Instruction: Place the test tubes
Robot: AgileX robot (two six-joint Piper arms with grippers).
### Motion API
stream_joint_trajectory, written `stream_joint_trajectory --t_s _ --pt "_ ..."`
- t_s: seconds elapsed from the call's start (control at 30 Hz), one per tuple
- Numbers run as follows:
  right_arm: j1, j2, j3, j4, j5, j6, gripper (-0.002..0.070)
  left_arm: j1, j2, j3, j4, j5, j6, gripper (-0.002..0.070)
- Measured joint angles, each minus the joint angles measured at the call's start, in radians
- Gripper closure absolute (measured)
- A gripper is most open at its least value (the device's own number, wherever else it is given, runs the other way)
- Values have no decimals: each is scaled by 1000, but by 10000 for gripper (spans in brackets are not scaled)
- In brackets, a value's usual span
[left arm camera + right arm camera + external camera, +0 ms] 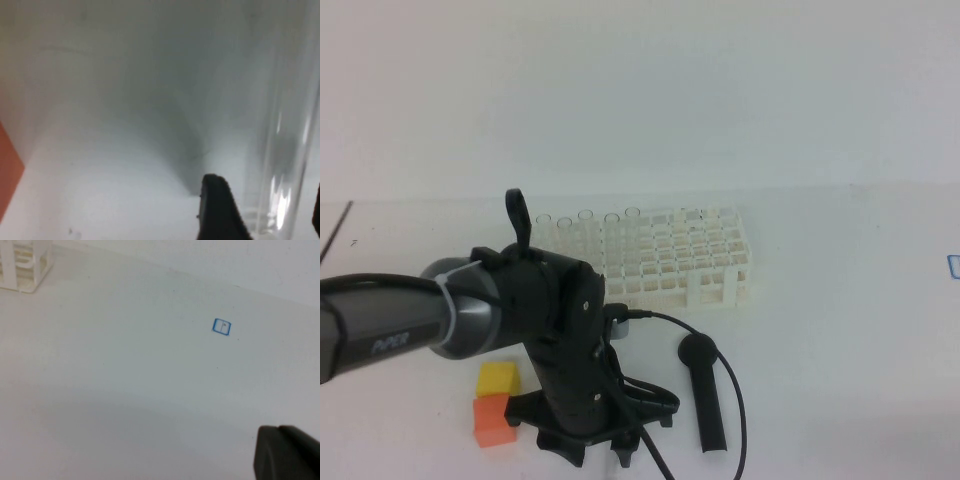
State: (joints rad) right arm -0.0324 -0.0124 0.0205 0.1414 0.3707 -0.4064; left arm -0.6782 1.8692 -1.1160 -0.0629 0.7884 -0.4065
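Nearest me, behind the jaws, sit an orange block point(492, 418) and a yellow block point(497, 378). My left arm point(410, 335) says "PiPER". The left gripper point(270, 220) is open around a clear test tube point(282, 150). Past its jaws stands the white rack point(670, 265) with more tubes point(585, 216). The right gripper point(286, 454) hangs over the table point(125, 390) near a blue square point(221, 326). I cannot tell how its jaws stand.

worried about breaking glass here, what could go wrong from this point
1. The left gripper, in front of the rack, is open around a clear test tube lying on the table; a loose hold could let it slip or tilt and miss a hole.
2. The standing tubes in the rack's back row sit close to that arm and could be knocked.
The right gripper hovers over bare table near a blue mark, away from the rack.
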Motion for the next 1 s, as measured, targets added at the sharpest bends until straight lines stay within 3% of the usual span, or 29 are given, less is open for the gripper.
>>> stream_joint_trajectory --t_s 0.27,0.33,0.47,0.5,0.83,1.0 --pt "0 0 0 0 0 0 678 0 35 -9 2 6 1 309" --pt "0 0 0 0 0 0 678 0 35 -9 2 10 20 358" --pt "0 0 0 0 0 0 678 0 38 -9 -15 8 45 543" --pt "0 0 0 0 0 0 678 0 38 -9 -20 5 45 558" --pt "0 0 0 0 0 0 678 0 31 -9 -49 -1 79 564" --pt "0 0 0 0 0 0 678 0 -24 -1 -41 -85 120 564"
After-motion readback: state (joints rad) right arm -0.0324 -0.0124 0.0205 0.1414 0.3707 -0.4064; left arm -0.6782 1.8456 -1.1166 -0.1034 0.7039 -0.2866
